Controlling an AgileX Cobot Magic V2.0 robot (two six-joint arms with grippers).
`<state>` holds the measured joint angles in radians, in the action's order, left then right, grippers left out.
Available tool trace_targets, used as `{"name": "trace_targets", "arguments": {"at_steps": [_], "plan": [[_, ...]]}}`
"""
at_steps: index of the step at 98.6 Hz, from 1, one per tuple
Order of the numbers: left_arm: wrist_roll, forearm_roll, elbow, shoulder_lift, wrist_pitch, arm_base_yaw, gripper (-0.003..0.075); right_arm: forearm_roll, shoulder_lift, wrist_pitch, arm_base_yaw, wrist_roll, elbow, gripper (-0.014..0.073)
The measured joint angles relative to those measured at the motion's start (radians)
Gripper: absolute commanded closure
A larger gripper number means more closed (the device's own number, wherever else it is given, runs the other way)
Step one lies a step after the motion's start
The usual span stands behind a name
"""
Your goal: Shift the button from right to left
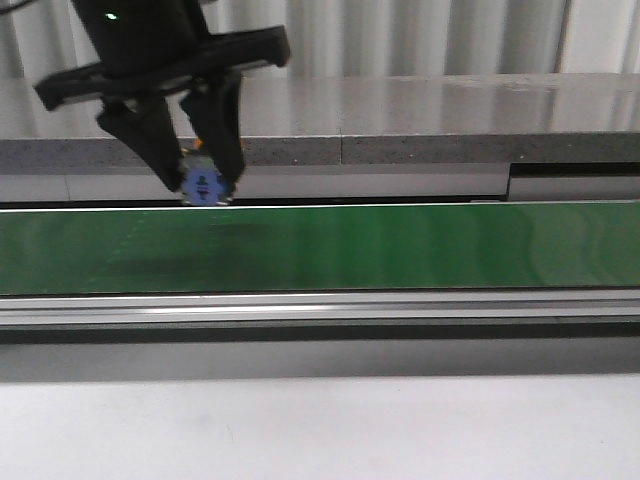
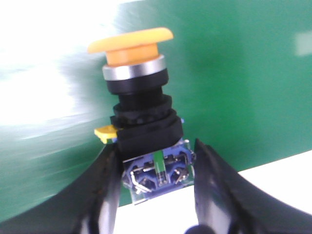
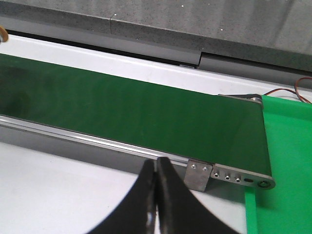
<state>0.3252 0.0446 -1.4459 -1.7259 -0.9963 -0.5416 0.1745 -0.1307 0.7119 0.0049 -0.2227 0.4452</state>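
Observation:
The button (image 1: pixel 205 183) has a yellow-orange mushroom cap, a black body and a blue contact block. My left gripper (image 1: pixel 206 189) has its fingers around it and holds it above the far edge of the green conveyor belt (image 1: pixel 400 245), at the left. In the left wrist view the button (image 2: pixel 136 112) stands cap-away between my black fingers (image 2: pixel 105 185), which grip its blue contact block (image 2: pixel 158 170). My right gripper (image 3: pixel 157 163) is shut and empty, over the white table in front of the belt's (image 3: pixel 146 107) right end. It does not show in the front view.
A grey stone ledge (image 1: pixel 420 110) runs behind the belt. An aluminium rail (image 1: pixel 320 305) edges the belt's front, with white table (image 1: pixel 320 420) before it. A metal bracket (image 3: pixel 199 175), a green mat (image 3: pixel 287 146) and thin wires (image 3: pixel 302 90) sit at the belt's right end.

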Motion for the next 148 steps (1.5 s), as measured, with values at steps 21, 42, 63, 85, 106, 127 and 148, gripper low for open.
{"name": "trace_targets", "arguments": {"at_steps": [21, 42, 63, 85, 106, 127, 148], "plan": [[-0.067, -0.148, 0.0, 0.092, -0.111, 0.215, 0.0715, 0.0, 0.0, 0.0, 0.0, 0.0, 0.0, 0.0659], [-0.267, -0.159, 0.0, 0.092, -0.166, 0.376, 0.0715, 0.0, 0.0, 0.0, 0.0, 0.0, 0.0, 0.0659], [-0.453, -0.16, 0.0, 0.092, -0.184, 0.534, 0.0715, 0.0, 0.0, 0.0, 0.0, 0.0, 0.0, 0.0659], [-0.547, -0.161, 0.0, 0.092, -0.187, 0.691, 0.0715, 0.0, 0.0, 0.0, 0.0, 0.0, 0.0, 0.0659], [-0.558, -0.163, 0.0, 0.068, -0.141, 0.796, 0.0715, 0.0, 0.0, 0.0, 0.0, 0.0, 0.0, 0.0659], [-0.558, -0.164, 0.0, -0.058, -0.102, 0.867, 0.0715, 0.0, 0.0, 0.0, 0.0, 0.0, 0.0, 0.0659], [-0.577, -0.168, 0.0, -0.182, -0.055, 0.896, 0.0661, 0.0, 0.0, 0.0, 0.0, 0.0, 0.0, 0.0659]]}}
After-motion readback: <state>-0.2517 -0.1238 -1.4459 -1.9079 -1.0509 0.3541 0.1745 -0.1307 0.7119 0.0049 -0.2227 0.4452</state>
